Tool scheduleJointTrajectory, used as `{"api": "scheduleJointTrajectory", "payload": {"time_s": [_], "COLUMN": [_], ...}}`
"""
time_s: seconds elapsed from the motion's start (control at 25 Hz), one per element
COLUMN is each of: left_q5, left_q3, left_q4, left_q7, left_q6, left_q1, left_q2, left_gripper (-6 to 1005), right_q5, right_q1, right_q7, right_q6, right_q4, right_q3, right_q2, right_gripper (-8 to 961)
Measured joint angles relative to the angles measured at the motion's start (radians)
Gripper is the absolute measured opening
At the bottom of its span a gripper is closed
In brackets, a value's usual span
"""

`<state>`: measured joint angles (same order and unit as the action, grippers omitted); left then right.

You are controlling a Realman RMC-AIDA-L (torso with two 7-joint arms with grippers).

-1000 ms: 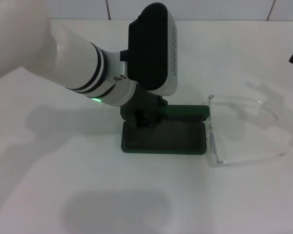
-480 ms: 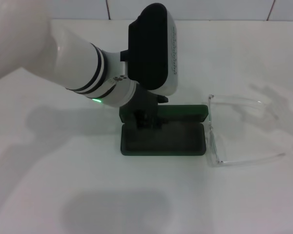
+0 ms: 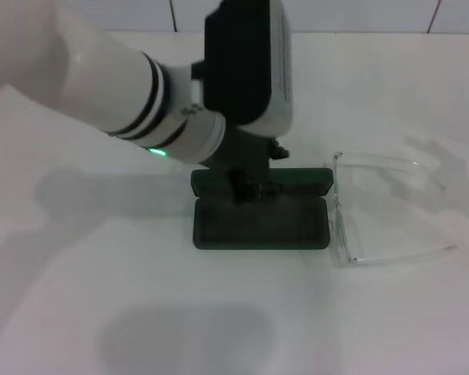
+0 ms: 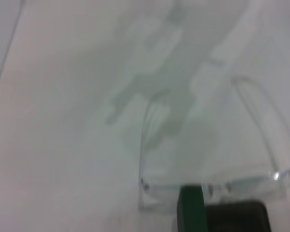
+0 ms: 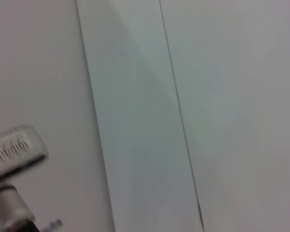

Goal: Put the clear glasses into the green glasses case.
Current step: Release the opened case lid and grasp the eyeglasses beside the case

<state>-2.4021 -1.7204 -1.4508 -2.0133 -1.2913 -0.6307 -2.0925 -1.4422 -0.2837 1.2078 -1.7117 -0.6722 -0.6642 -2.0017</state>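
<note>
The white table (image 3: 141, 312) fills most of the head view, with a tiled wall along its far edge. Over it from the robot's left reaches the left arm (image 3: 102, 86), a thick white limb with black bands and a small green light, ending in a black and white wrist block. Below that block the left pincer (image 3: 248, 187) hangs over the far side of the green glasses case (image 3: 258, 226), at the line where the lid meets the tray. Whether its fingers are apart or together cannot be told, since the wrist block and dark housing hide them.

The green glasses case lies open near the middle of the table, its dark-lined tray toward the robot and its green lid laid back on the far side. The tray looks empty.

The clear glasses (image 3: 375, 211) rest on the table just beside the case on the robot's right, the front frame lying along the case's short end and close to touching it, the two thin temple arms spread open and pointing away from the case. The left wrist view shows the same frame (image 4: 208, 183) next to a green corner of the case (image 4: 191, 208).

The right pincer is out of sight; the right wrist view shows mostly pale tiles.
</note>
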Motion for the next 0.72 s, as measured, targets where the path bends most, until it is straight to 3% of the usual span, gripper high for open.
{"api": "scheduleJointTrajectory", "payload": {"time_s": [0.12, 0.32, 0.56, 0.72], "left_q5": [0.039, 0.179, 0.575, 0.729], "left_q3": [0.026, 0.121, 0.369, 0.507], "left_q4": [-0.066, -0.228, -0.284, -0.275], "left_q7": [-0.008, -0.004, 0.016, 0.03], "left_q6": [-0.03, -0.035, -0.037, -0.04], "left_q1": [0.024, 0.13, 0.243, 0.346], "left_q2": [0.001, 0.001, 0.005, 0.004], "left_gripper": [427, 426, 424, 423], "right_q5": [-0.001, -0.027, -0.201, -0.32], "right_q1": [0.0, -0.01, -0.025, -0.061], "right_q7": [-0.005, 0.0, 0.11, 0.225], "right_q6": [0.009, 0.022, 0.023, 0.016], "right_q4": [0.0, -0.015, -0.182, -0.288], "right_q3": [0.0, -0.01, -0.011, -0.011], "right_q2": [0.003, 0.015, 0.021, 0.027], "right_gripper": [842, 842, 841, 841]}}
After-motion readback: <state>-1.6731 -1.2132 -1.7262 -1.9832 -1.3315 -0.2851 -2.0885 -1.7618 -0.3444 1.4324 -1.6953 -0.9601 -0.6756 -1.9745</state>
